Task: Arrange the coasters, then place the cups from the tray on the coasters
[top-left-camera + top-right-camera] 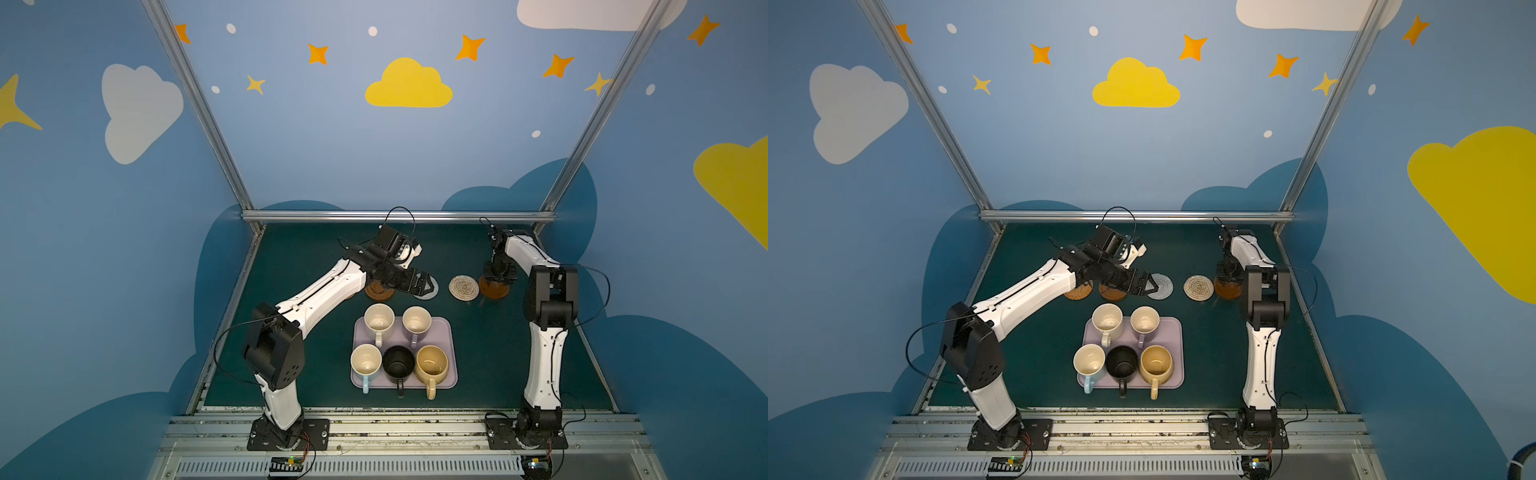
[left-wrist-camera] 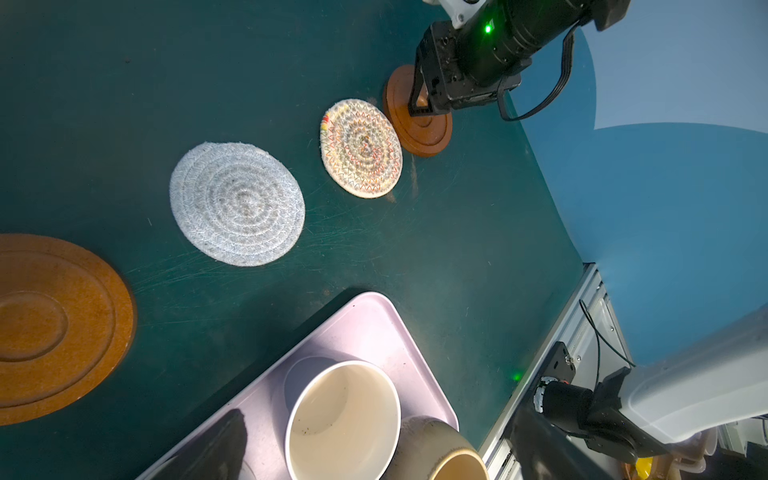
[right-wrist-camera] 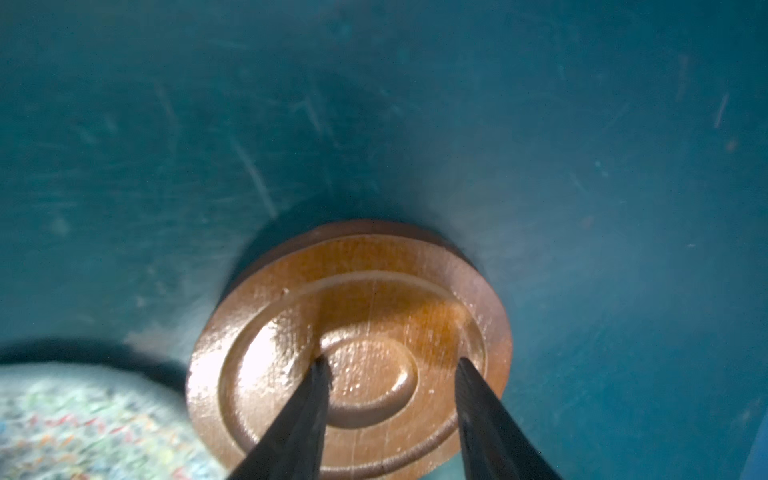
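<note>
Arranging step in hand, placing yet to begin

In a top view, right gripper [image 1: 1227,277] on the rightmost wooden coaster [image 1: 1228,293], left gripper [image 1: 1152,286] spread wide beside the grey-white coaster [image 1: 1166,286], five cups [image 1: 1121,361] on the tray [image 1: 1173,332] nearer; left wrist: beige coaster [image 2: 360,147] just beside the wooden one; right wrist: fingertips [image 3: 320,382] parted, pressing its top, clamping nothing; next, likely a straight lift clear; scuffed green table [image 3: 457,124], cloud-painted blue walls [image 1: 374,158]

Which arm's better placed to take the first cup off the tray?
Left, probably. The left gripper hangs wide open just beyond the tray, close to the lavender mug. The right gripper has its fingertips down on the far wooden coaster, farther from the cups.
</note>
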{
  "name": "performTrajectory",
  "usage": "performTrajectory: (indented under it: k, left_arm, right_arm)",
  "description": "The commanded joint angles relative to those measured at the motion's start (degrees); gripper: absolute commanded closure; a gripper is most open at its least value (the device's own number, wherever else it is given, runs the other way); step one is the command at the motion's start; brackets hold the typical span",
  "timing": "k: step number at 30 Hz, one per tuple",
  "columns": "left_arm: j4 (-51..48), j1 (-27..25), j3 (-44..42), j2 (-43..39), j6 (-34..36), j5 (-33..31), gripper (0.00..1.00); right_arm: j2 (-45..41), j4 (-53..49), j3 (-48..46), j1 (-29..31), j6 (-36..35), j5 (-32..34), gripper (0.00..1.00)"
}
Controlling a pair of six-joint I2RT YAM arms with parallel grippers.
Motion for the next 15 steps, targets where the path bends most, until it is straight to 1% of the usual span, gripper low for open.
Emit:
performTrajectory:
  k: [1, 3, 5, 6, 8, 11, 13, 15]
  left_arm:
    - [0.5, 0.3, 0.0, -1.6, -0.4, 0.4, 0.00]
    - [0.7, 0.3, 0.1, -1.5, -0.5, 0.3, 0.00]
    - [0.8, 0.3, 0.1, -1.3, -0.5, 0.4, 0.00]
    - [0.8, 0.4, 0.1, -1.3, -0.6, 0.4, 0.00]
    - [0.7, 0.4, 0.1, -1.3, -0.6, 0.4, 0.00]
    - [1.0, 0.4, -0.4, -1.7, -0.7, 0.3, 0.00]
    - [1.2, 0.5, -0.4, -1.6, -0.8, 0.3, 0.00]
    - [1.2, 0.4, -0.2, -1.2, -0.9, 0.5, 0.00]
  right_arm:
    - [1.7, 1.2, -3.8, 0.2, 0.4, -4.9, 0.50]
    - [1.8, 2.3, -4.1, 1.1, -0.7, -5.9, 0.50]
    - [2.9, 0.4, -2.3, 2.2, -1.8, -6.4, 0.50]
    - [3.1, -0.2, -2.1, 2.6, -1.9, -5.5, 0.50]
    - [2.8, 0.0, -2.9, 2.3, -1.4, -4.4, 0.50]
    - [1.8, 1.3, -4.8, 1.5, -1.5, -7.3, 0.51]
    - [1.3, 2.6, -6.1, 2.0, -2.2, -7.1, 0.51]
    - [2.0, 1.9, -5.7, 1.8, -2.1, -6.9, 0.51]
